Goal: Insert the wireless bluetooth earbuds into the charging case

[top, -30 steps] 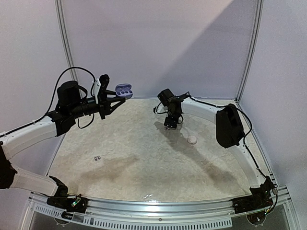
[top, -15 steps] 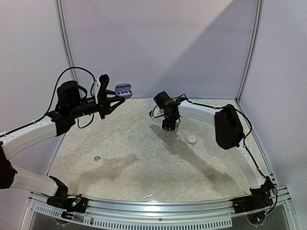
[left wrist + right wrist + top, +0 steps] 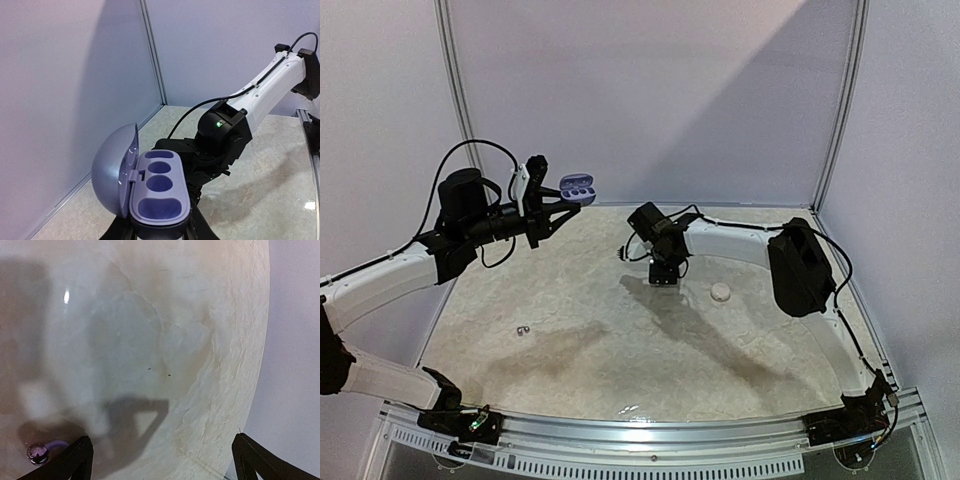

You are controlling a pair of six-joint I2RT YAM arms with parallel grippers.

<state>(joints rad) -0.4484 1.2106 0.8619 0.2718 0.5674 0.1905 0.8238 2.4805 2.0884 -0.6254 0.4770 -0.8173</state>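
Marbled tabletop (image 3: 620, 340): case (image 3: 160, 192) clamped lid-open in left gripper (image 3: 560, 202), raised seemingly for loading; right gripper (image 3: 162, 454) spread wide, earbud (image 3: 38, 453) just outside one finger (image 3: 75, 462).

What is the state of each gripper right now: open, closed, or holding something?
Left gripper: closed on the open purple charging case, lifted off the table.
Right gripper: open, holding nothing.
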